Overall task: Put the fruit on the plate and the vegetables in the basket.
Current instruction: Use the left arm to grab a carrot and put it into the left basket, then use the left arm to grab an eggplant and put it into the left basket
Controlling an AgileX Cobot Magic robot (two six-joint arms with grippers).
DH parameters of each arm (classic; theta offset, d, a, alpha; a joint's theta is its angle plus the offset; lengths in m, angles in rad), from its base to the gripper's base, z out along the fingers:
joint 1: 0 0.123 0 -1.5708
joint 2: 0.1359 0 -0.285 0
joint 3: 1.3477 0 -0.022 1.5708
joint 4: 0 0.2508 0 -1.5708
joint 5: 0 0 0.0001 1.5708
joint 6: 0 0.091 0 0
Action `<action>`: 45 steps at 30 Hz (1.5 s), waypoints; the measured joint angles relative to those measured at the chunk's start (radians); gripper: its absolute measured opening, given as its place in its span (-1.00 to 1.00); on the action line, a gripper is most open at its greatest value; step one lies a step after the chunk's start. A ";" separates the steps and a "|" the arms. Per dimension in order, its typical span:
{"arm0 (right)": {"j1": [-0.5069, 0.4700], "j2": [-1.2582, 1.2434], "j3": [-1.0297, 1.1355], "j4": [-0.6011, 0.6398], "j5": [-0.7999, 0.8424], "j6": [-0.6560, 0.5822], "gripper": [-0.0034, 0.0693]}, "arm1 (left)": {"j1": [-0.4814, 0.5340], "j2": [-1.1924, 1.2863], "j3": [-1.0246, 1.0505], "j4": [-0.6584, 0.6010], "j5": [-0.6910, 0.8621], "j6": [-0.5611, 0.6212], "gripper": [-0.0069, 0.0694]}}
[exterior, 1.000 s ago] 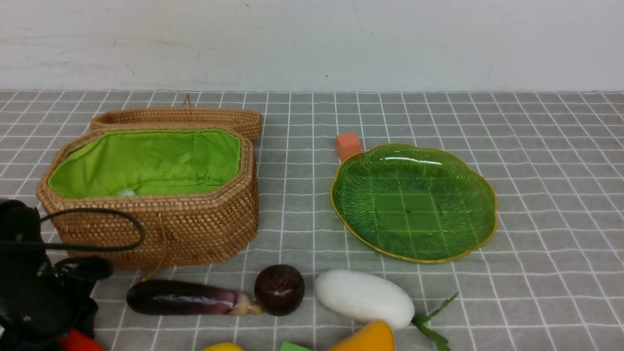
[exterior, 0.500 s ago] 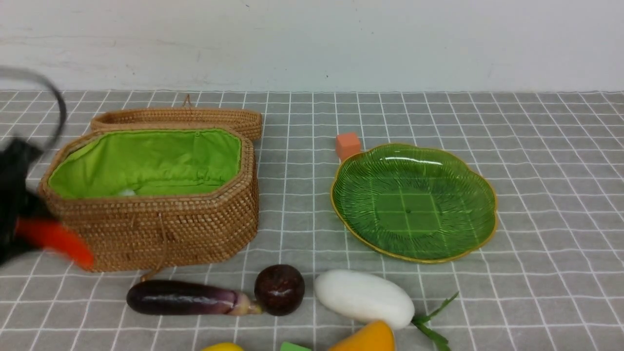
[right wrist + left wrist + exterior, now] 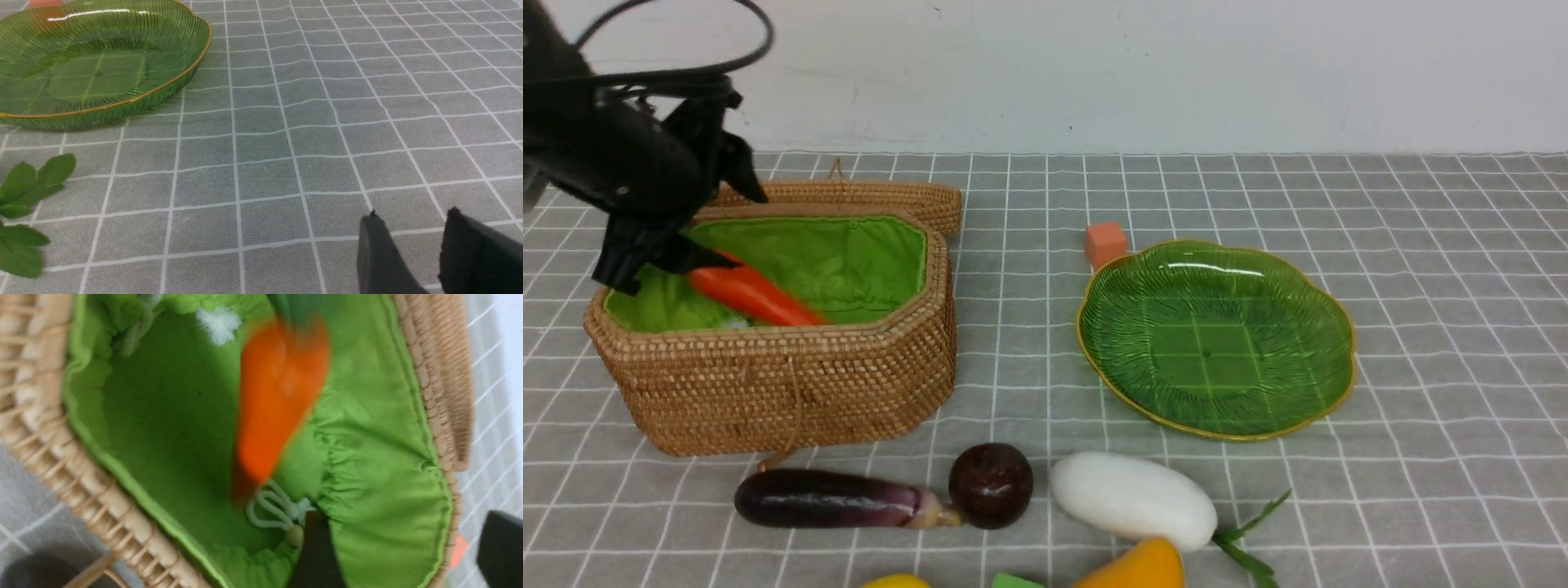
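Carrot (image 3: 756,298) is over the basket (image 3: 784,384) now, an orange blur against the green inside, where half a second back it hung outside the left corner. Left claw (image 3: 731,229) above it has spread wide, so it looks let go, though the smear leaves me unsure it has landed. That would make one vegetable in. Eggplant (image 3: 825,498) and radish (image 3: 1131,498) lie out front beside ball (image 3: 991,484), mango (image 3: 1135,567) and lemon (image 3: 894,581). The plate (image 3: 1217,343) is bare. Right claw (image 3: 412,220) sits low, slightly parted, pinching nothing.
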 joint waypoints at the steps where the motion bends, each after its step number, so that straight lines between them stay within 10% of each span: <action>1: 0.000 0.000 0.000 0.000 0.000 0.000 -0.24 | 0.000 0.004 -0.010 0.000 0.008 0.012 0.57; 11: 0.000 0.000 0.000 0.000 0.000 0.000 -0.24 | -0.066 -0.130 -0.080 0.061 0.339 0.428 0.66; 25: 0.000 0.000 0.000 0.000 0.000 0.000 -0.24 | -0.199 -0.309 0.617 0.107 0.011 -0.206 0.59; 39: 0.000 0.000 0.000 0.000 0.000 0.000 -0.24 | -0.199 -0.067 0.656 0.024 -0.334 -0.250 0.58; 45: 0.000 0.000 0.000 0.000 0.000 0.000 -0.24 | -0.199 -0.061 0.656 0.031 -0.353 -0.253 0.26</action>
